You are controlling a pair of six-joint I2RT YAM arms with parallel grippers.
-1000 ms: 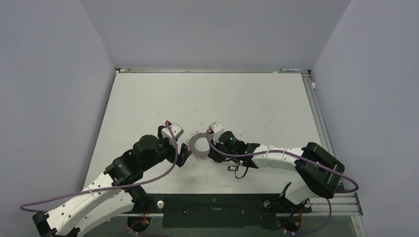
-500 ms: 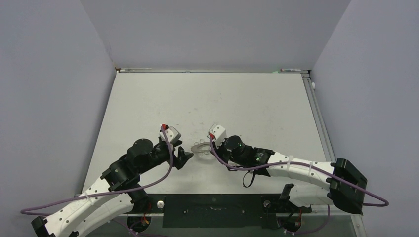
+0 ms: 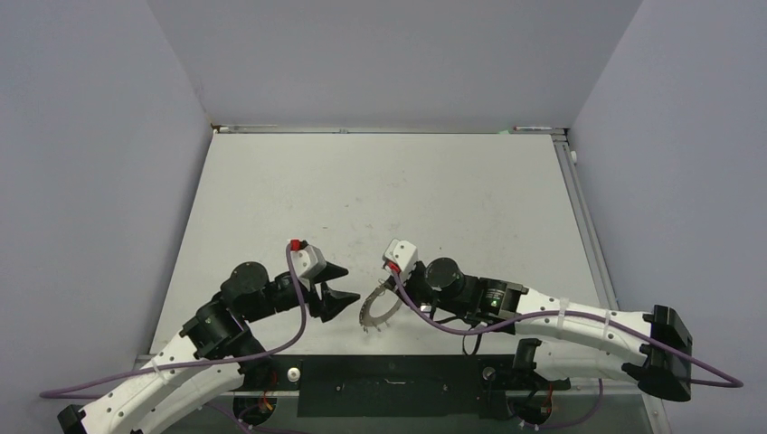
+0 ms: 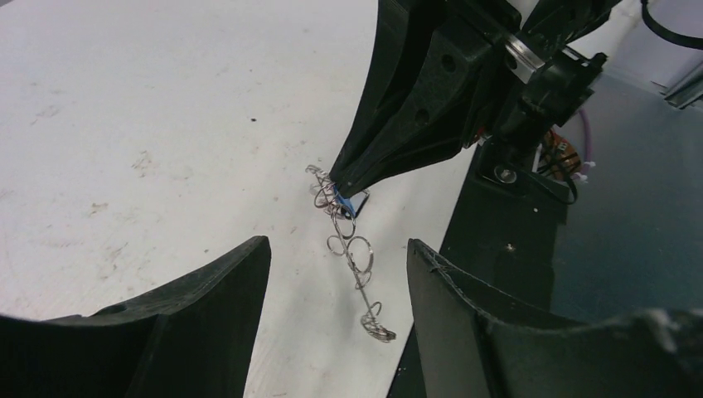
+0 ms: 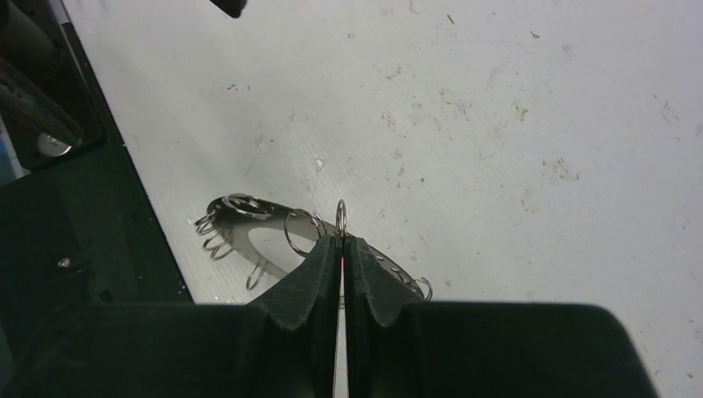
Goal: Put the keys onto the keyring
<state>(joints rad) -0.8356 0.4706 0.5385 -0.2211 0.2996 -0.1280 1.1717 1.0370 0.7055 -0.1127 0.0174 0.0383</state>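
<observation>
The keyring, a flat grey disc fringed with wire loops, hangs tilted on edge well above the table near the front edge. My right gripper is shut on its upper rim; in the right wrist view the pads pinch the keyring, and a small loop pokes up between them. The left wrist view shows the keyring edge-on, with a blue key at the right gripper's tips. My left gripper faces the ring from the left, open, its fingertips stopping short of it without touching.
The black mounting plate runs along the near table edge, right below the hanging ring, and also shows as the dark plate in the left wrist view. The white table stretches back to grey walls.
The right arm has pulled back toward the near edge, lifting the keyring off the table and tipping it on edge. The left gripper followed back and its jaws have narrowed.
</observation>
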